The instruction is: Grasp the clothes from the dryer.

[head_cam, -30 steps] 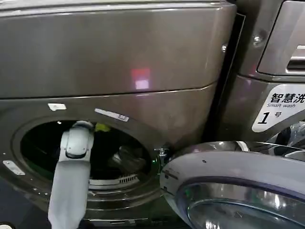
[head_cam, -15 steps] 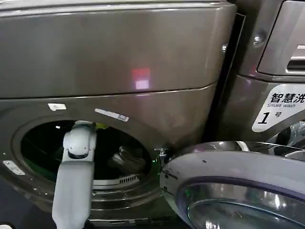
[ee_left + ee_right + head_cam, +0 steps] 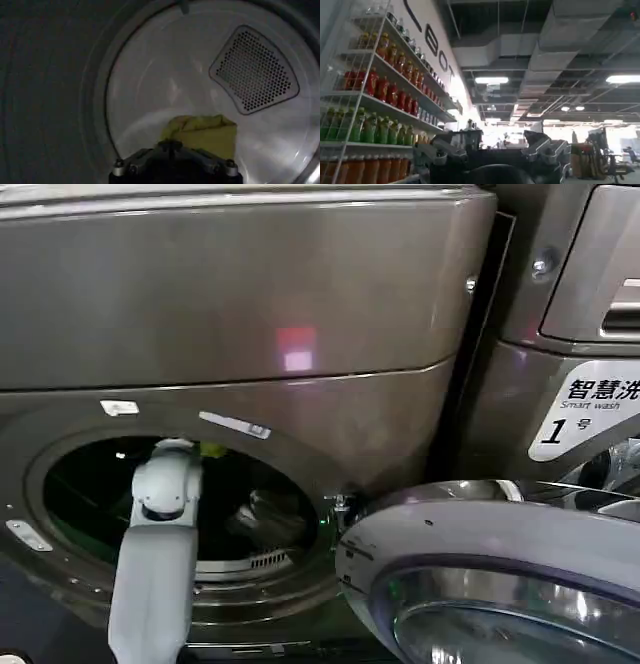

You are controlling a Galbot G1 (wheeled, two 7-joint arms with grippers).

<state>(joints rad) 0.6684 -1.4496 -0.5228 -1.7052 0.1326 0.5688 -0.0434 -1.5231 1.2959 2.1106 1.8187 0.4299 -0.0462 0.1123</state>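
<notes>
The left arm [image 3: 155, 574], lower left of the head view, has barely shifted over the last second, reaching into the dryer [image 3: 250, 334]. The left pincer [image 3: 172, 150] pinches the yellow-green cloth [image 3: 205, 132] before the drum's back wall, ready for withdrawal. The right pincer [image 3: 492, 150] idles, spread.

The dryer [image 3: 250, 304] is dark bronze-grey, with a small pink-white glare at centre frame. Lower left, a pale grey arm [image 3: 155, 564] crosses its black porthole. At right, a white sticker [image 3: 590, 419] carries a black "1". In the left wrist view, a yellow-green cloth [image 3: 202, 135] lies against the pale drum wall beside a dotted vent grille [image 3: 252, 70].
</notes>
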